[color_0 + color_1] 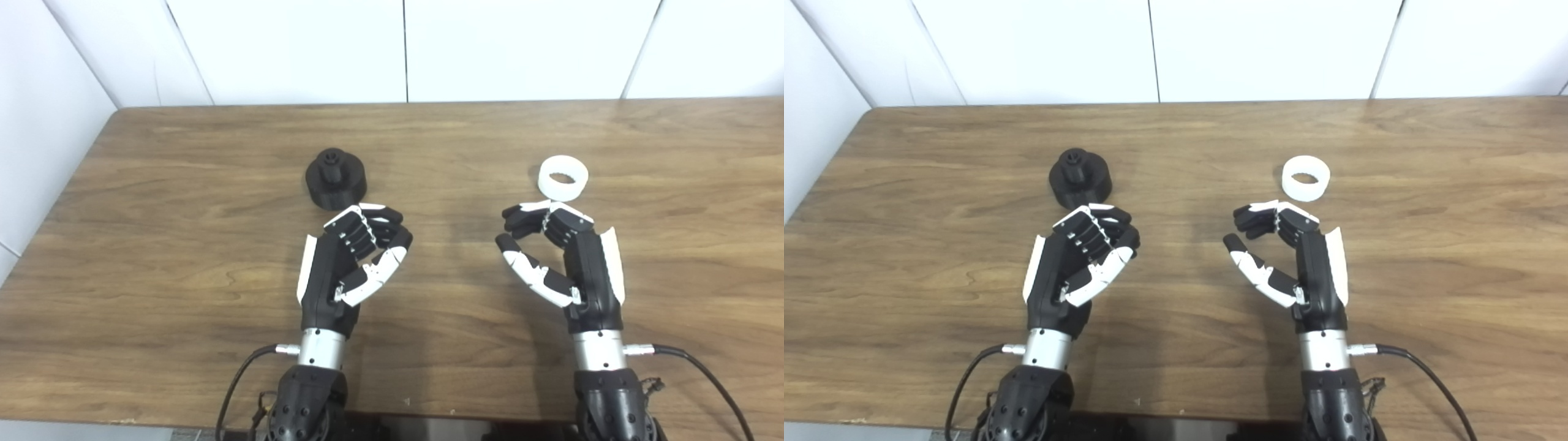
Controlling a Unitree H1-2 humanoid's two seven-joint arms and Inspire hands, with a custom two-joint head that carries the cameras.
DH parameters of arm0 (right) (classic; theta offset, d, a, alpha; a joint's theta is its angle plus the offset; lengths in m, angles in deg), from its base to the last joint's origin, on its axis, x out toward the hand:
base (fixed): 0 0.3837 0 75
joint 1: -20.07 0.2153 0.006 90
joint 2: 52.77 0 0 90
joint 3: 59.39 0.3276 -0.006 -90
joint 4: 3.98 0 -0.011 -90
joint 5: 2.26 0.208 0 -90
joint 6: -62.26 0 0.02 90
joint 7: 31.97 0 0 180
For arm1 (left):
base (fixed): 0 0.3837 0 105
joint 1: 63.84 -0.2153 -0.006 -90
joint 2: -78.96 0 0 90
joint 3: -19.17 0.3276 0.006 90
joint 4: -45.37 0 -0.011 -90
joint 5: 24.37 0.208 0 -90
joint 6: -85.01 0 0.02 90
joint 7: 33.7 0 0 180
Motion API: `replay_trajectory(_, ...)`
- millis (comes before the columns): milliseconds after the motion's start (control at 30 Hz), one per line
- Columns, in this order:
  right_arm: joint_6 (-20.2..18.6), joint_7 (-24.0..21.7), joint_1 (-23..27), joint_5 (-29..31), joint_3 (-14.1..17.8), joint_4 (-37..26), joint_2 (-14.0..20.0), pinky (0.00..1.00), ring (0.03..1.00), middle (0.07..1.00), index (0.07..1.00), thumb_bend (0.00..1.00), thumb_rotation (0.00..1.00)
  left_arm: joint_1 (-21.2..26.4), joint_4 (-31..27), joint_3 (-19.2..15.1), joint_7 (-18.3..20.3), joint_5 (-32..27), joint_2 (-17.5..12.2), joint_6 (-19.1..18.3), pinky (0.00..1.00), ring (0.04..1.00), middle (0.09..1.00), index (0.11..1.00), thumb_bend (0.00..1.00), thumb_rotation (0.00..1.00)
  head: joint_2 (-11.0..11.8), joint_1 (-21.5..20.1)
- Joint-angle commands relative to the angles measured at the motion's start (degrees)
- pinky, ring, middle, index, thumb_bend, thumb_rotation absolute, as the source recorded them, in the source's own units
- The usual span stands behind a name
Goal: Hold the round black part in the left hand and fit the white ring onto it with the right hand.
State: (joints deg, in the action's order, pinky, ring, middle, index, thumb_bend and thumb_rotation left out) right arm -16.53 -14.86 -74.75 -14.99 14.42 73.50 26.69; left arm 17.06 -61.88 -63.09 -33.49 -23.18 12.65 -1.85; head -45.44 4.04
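Round black part [336, 177]: resting on the wooden table [184, 257], left of centre, in the far half of the surface. It sits flat on its wide base, with a narrower raised hub pointing upward at its middle. Nothing grips it.

White ring [563, 177]: lying flat on the table to the right of centre, opening facing up, roughly level with the black part and well apart from it. Nothing grips it.

Left hand [352, 257]: positioned just on the near side of the black part, knuckles close to its base; whether they touch cannot be told. The fingers [376, 223] are curled tightly inward with the thumb drawn up against them. The hand is closed and holds nothing.

Right hand [560, 251]: positioned just on the near side of the white ring, apart from it. Its fingers are bent over at the top while the thumb [530, 269] angles out toward the table's centre, leaving a clear gap between them. The hand is partly spread and holds nothing.

Both palms face each other across bare tabletop. A cable [698, 373] runs from each wrist toward the near edge. White wall panels [404, 49] stand behind the table.
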Motion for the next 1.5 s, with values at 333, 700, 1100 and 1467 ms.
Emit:
replay_trajectory(333, 1.83, 0.09, -4.95, 0.10, -0.07, -1.62, -4.94, 0.49, 0.549, 0.592, 0.496, 0.49, 0.16, -0.64, -2.61, 0.02, -0.03, 0.11, -0.41, 0.35, 0.37, 0.449, 0.487, 0.489, 0.51, 0.00, -0.09, 0.02)
replay_trajectory(700, 1.59, 0.12, -5.05, -0.06, -0.04, -1.78, -4.93, 0.49, 0.552, 0.594, 0.496, 0.49, 0.16, -0.80, -2.58, 0.13, 0.05, -0.01, -0.40, 0.48, 0.37, 0.449, 0.486, 0.491, 0.51, 0.00, 0.10, 0.24)
replay_trajectory(1100, 1.71, 0.20, -4.91, 0.01, -0.04, -1.56, -5.07, 0.48, 0.544, 0.589, 0.495, 0.49, 0.16, -0.55, -2.48, -0.16, -0.13, 0.97, -0.87, 0.86, 0.38, 0.454, 0.488, 0.488, 0.51, 0.00, 0.30, 0.82)
replay_trajectory(1467, 2.06, -0.06, -4.72, 0.29, 0.05, -1.13, -4.71, 0.49, 0.548, 0.591, 0.496, 0.49, 0.16, 3.09, -2.61, -4.72, -1.73, 9.16, -4.69, 1.19, 0.41, 0.503, 0.498, 0.482, 0.51, 0.00, 0.58, 1.79)
